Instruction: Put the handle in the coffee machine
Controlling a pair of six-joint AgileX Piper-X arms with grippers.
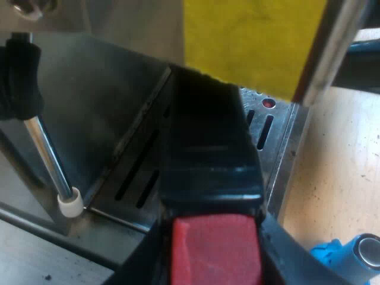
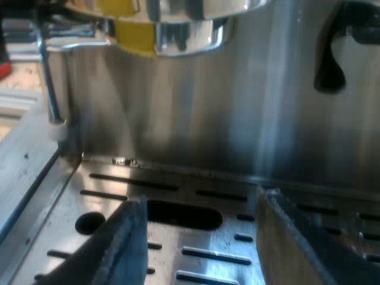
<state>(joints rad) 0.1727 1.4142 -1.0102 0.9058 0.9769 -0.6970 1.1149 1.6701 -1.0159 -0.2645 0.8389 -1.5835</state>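
Observation:
The holder's dark handle (image 1: pixel 208 148) runs from the camera toward the espresso machine's steel front (image 1: pixel 101 95), and its red end (image 1: pixel 215 249) sits closest to me. My left gripper (image 1: pixel 214 237) is shut on that handle, a black finger (image 1: pixel 285 255) on each side of the red end. The holder's metal end is hidden. My right gripper (image 2: pixel 199 237) is open with nothing between its fingers, low over the slotted drip tray (image 2: pixel 53 219) and facing the machine's front panel (image 2: pixel 208 107). Above it hangs the round metal brew head (image 2: pixel 178 29).
A steam wand (image 1: pixel 47 160) with a white tip hangs beside the drip tray (image 1: pixel 136 178); it is also at the tray's edge (image 2: pixel 47 77). A yellow sticker is on the machine's metal above the handle. A blue tamper (image 1: pixel 350 261) lies on the wooden table beside the machine.

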